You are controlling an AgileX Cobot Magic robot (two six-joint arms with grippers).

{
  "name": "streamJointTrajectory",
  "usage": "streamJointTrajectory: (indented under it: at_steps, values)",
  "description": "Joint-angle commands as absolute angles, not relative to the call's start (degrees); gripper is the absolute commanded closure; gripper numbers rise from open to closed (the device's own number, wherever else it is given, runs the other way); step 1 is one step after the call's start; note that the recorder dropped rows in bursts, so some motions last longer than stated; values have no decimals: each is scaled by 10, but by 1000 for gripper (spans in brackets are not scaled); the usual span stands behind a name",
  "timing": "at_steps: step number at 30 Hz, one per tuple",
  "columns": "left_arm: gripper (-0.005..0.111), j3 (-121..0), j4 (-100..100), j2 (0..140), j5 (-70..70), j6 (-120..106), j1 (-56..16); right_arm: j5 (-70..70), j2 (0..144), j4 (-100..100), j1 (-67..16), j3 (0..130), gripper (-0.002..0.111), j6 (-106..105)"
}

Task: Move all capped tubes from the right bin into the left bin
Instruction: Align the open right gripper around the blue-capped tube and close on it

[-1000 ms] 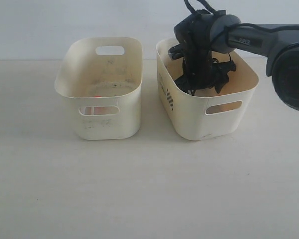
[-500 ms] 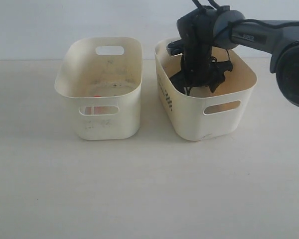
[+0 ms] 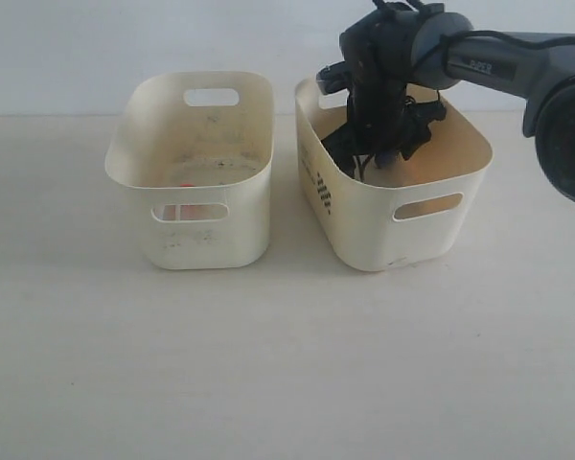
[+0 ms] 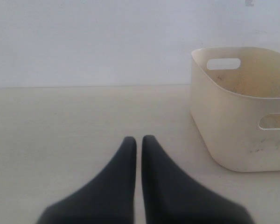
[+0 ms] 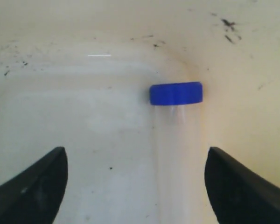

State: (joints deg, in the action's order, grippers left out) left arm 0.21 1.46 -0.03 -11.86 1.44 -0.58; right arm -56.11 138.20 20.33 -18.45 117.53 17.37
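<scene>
A clear capped tube with a blue cap lies on the yellowish floor of the right bin, close to a corner. My right gripper hangs open above it, fingers wide apart, and the tube body runs down between them nearer one finger. The exterior view shows that gripper reaching down into the right bin. A tube with an orange-red cap lies in the left bin, partly seen through the front slot. My left gripper is shut and empty over the table, beside the left bin.
The two cream bins stand side by side on a pale table, with a narrow gap between them. A plain wall closes off the back. The right arm comes in from the upper right.
My right gripper has risen a little inside the right bin and stays open. The right bin's near-left edge has shifted slightly left. The left bin has not moved.
</scene>
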Motion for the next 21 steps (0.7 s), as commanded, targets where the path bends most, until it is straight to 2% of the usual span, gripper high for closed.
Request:
streamJointTrajectory:
  at_steps: [1,6,10,12,21]
  values:
    - [102,0,11,0,-116,20,-6,-557,1374,251,-184,1173,33,181]
    - [102,0,11,0,-116,20,-6,-568,1381,263,-184,1173,36,181]
    - [102,0,11,0,-116,20,-6,-583,1387,275,-184,1173,53,181]
    - [102,0,11,0,-116,20,-6,-585,1388,275,-184,1173,58,181]
    - [102,0,11,0,-116,20,-6,-626,1404,297,-184,1173,58,174]
